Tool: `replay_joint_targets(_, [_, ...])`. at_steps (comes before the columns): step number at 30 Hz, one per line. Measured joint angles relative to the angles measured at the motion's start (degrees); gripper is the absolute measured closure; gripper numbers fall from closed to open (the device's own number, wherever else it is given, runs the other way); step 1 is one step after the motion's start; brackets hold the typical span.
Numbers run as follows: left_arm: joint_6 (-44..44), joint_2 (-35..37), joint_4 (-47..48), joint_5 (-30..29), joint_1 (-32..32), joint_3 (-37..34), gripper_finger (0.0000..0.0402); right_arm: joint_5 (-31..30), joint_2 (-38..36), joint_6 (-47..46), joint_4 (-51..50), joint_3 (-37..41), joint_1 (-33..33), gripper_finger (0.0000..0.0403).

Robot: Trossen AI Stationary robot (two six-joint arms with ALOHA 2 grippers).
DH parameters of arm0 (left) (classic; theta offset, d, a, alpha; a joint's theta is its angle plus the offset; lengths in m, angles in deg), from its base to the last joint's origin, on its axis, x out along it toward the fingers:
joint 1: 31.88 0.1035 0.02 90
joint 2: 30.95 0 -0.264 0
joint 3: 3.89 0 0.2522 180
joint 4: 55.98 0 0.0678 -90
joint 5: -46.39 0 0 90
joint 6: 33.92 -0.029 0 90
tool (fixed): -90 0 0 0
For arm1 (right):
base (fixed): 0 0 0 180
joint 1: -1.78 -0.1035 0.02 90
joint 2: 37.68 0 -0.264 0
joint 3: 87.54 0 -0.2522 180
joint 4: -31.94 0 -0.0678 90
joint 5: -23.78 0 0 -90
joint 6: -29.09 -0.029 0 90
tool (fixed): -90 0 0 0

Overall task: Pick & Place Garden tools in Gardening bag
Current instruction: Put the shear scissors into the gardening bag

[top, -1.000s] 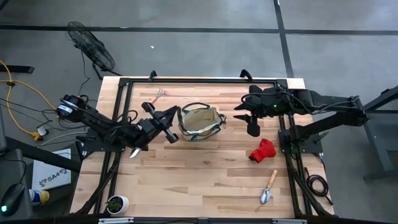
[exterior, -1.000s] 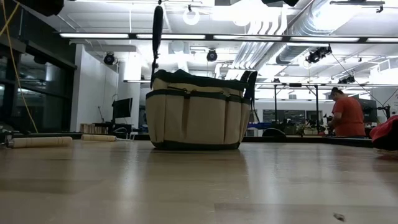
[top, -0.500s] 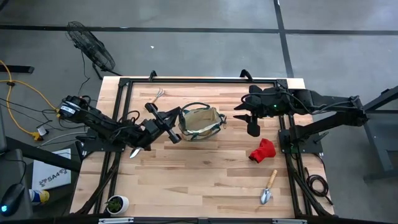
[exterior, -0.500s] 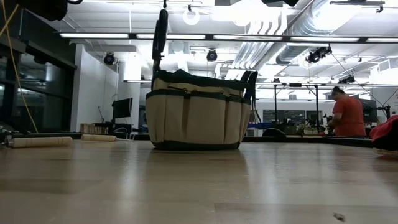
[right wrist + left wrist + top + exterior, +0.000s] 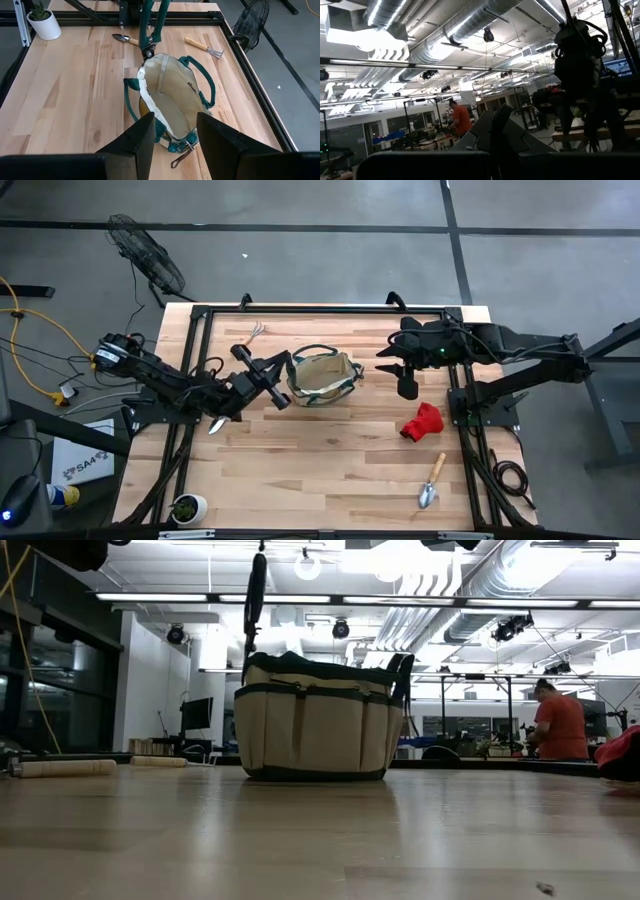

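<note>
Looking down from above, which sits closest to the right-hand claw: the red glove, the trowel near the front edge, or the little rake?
From the right claw:
1. Red glove, just in front of it.
2. Trowel, farther toward the front edge.
3. Rake, across the table, beyond the bag.

Trowel (image 5: 214,423) mostly hidden (under left arm).

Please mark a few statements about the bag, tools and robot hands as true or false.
1. The bag stands upright on the table. True.
2. The left hand holds dark-handled shears at the bag's rim. True.
3. The red glove is inside the bag. False: it lies on the table near the right arm.
4. The rake is in the right hand. False: it lies on the table behind the left arm; that hand is open and empty.
5. A trowel lies near the table's front right. True.
</note>
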Motion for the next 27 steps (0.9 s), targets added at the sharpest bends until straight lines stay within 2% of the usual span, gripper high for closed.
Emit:
replay_joint_targets(5, [-0.5, 0.0, 0.0, 0.0, 0.4, 0.0, 0.0402, 0.0, 0.0, 0.0, 0.0, 0.0, 0.0, 0.0264])
replay_joint_targets(14, [2.4, -1.4, 0.4, 1.9, 4.8, 0.0, 0.0402, 0.0, 0.0, 0.1, 0.0, 0.0, 0.0, 0.0264])
replay_joint_targets(27, [-1.3, -1.2, 0.2, 0.1, 4.3, 0.0, 0.0402, 0.0, 0.0, 0.0, -0.1, 0.0, 0.0, 0.0264])
